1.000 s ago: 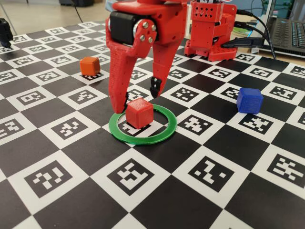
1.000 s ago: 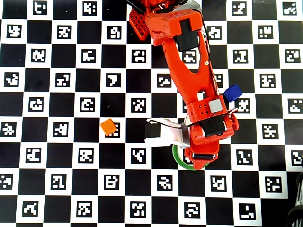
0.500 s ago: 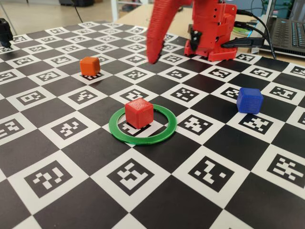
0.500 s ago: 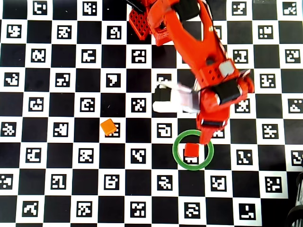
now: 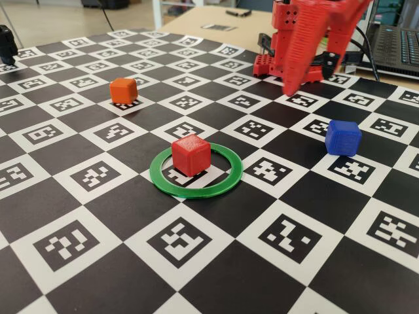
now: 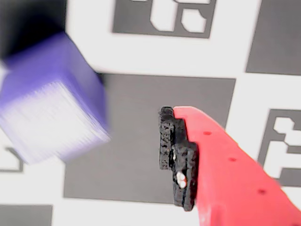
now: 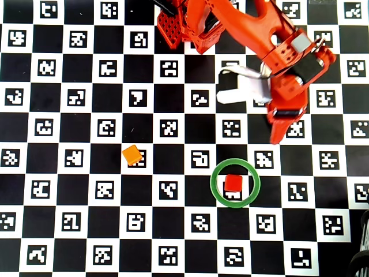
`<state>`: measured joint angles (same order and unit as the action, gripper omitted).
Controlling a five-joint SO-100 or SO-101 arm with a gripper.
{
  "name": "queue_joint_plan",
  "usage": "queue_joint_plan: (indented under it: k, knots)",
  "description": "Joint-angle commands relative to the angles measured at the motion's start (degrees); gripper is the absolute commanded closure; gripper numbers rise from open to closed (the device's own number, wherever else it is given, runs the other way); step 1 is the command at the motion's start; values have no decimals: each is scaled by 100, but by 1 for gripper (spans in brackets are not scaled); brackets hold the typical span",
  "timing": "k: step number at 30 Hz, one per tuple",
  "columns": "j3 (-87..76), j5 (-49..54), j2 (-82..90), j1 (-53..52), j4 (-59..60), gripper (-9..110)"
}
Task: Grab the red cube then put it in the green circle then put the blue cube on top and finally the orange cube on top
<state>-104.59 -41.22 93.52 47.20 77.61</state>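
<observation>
The red cube [image 5: 191,156] [image 7: 233,183] sits inside the green circle [image 5: 226,184] [image 7: 214,183], with nothing touching it. In the fixed view the blue cube [image 5: 343,137] stands on the mat to the right. It shows blurred at the left of the wrist view [image 6: 51,108], and the arm hides it in the overhead view. At the far left rests the orange cube [image 5: 124,90] [image 7: 132,154]. My gripper [image 5: 311,78] [image 7: 281,130] hangs raised and open, above and behind the blue cube, holding nothing. One padded finger [image 6: 178,157] shows to the right of the blue cube, apart from it.
The arm's red base [image 5: 288,65] [image 7: 173,26] stands at the back of the checkered marker mat [image 5: 98,216]. A laptop [image 5: 396,42] lies beyond the mat's far right corner. A black object [image 5: 6,42] sits at the far left edge.
The gripper has let go of the red cube in the green circle, risen, and swung away toward the blue cube. The cubes have not moved.
</observation>
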Motion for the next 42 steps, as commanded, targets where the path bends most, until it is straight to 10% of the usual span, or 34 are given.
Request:
queue_joint_plan:
  k: [1, 21, 42]
  knots:
    - [-220, -70, 492, 290, -571, 53]
    - [-949, 422, -79, -88, -2136, 56]
    - [-229, 176, 325, -44, -1081, 56]
